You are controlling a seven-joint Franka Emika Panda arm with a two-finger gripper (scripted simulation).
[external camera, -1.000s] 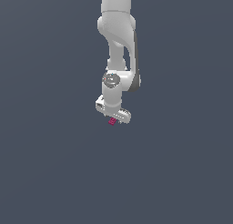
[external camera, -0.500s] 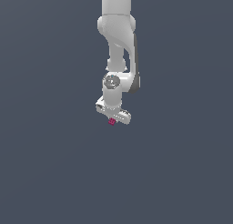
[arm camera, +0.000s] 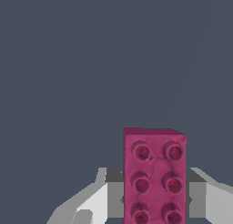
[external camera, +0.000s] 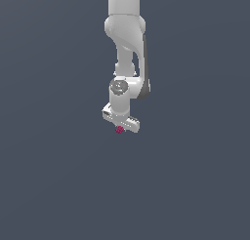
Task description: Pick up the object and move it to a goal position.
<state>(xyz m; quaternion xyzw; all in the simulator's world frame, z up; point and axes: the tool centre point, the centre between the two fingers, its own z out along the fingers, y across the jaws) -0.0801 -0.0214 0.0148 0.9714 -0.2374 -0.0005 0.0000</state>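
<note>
The object is a small magenta-pink studded block [arm camera: 154,175]. In the wrist view it sits between my two fingers, whose grey pads [arm camera: 114,198] press on its long sides. In the exterior view only a small pink bit of it [external camera: 119,130] shows under the white gripper [external camera: 120,129], which hangs from the white arm in the middle of the picture. The gripper is shut on the block and holds it above the plain grey floor. No goal marker shows in either view.
Plain dark grey ground [external camera: 58,175] fills both views. The white arm [external camera: 126,34] comes down from the top of the exterior view. Nothing else shows.
The gripper with the block has stayed at about the same height in the exterior view. The grip is unchanged.
</note>
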